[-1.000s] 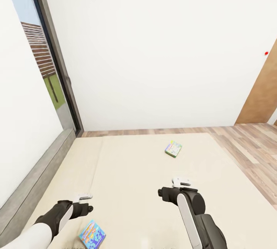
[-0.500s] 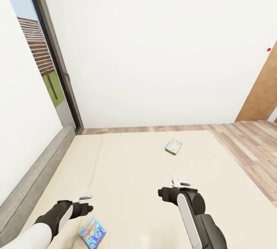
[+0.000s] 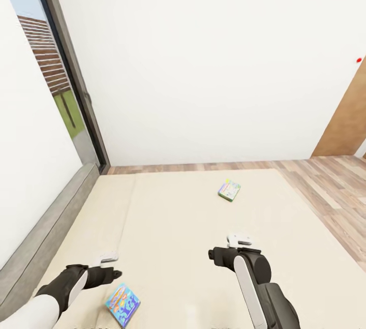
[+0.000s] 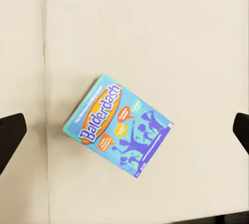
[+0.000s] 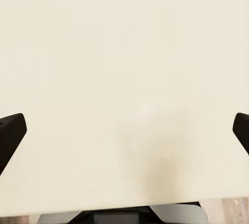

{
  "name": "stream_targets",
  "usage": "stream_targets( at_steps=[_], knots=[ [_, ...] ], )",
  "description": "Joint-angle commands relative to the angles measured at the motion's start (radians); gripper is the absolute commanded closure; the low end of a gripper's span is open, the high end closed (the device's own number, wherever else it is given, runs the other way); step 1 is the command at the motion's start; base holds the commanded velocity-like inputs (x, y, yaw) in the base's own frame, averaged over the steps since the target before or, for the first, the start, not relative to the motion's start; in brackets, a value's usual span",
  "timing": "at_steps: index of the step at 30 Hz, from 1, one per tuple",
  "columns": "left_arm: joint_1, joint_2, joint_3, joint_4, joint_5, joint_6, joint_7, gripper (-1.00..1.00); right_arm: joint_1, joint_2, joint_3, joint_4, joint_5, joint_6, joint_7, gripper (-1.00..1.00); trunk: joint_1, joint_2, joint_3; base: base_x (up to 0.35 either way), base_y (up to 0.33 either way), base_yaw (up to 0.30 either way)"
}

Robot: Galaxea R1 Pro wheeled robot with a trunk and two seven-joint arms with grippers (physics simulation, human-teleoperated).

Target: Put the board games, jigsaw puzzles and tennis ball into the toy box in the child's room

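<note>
A small blue board game (image 3: 122,304) lies flat on the beige bed (image 3: 178,227) near its front edge. In the left wrist view the same blue box (image 4: 120,125) sits directly beneath my left gripper (image 4: 124,130), whose dark fingertips (image 4: 10,133) stand wide apart, open and above it. In the head view the left gripper (image 3: 107,269) hovers just left of and beyond the box. A green-edged board game (image 3: 230,190) rests farther out on the mattress. My right gripper (image 3: 226,253) hangs open over bare mattress (image 5: 124,78), holding nothing.
A grey bed frame (image 3: 46,227) runs along the left under a white wall and a dark-framed tall window (image 3: 66,90). Wood-plank floor (image 3: 335,191) lies beyond and right of the bed, with a brown door (image 3: 348,120) at the far right.
The whole view has shifted slightly, so the camera moved. My left arm has drawn back to the left and a little lower. The right arm and both game boxes stayed put.
</note>
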Motion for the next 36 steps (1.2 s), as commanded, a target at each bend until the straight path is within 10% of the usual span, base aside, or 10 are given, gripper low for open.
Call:
stream_targets(
  at_steps=[1, 16, 36],
  knots=[
    [-0.001, 0.009, 0.008, -0.003, 0.0, 0.009, -0.027, -1.0, -0.001, 0.0, 0.002, -0.003, -0.012, 0.003, -0.011, -1.0, 0.001, -0.002, -0.004, 0.0, 0.0, 0.0],
    [-0.003, 0.048, 0.008, -0.005, 0.0, 0.032, -0.162, -1.0, 0.0, 0.0, 0.048, -0.08, -0.101, 0.019, -0.009, -1.0, 0.001, -0.002, -0.028, 0.0, 0.0, 0.0],
    [-0.004, -0.025, 0.005, -0.006, 0.001, -0.001, 0.016, -1.0, 0.002, 0.0, 0.047, -0.082, -0.135, 0.016, -0.009, -1.0, 0.001, -0.002, -0.061, 0.0, 0.0, 0.0]
  ],
)
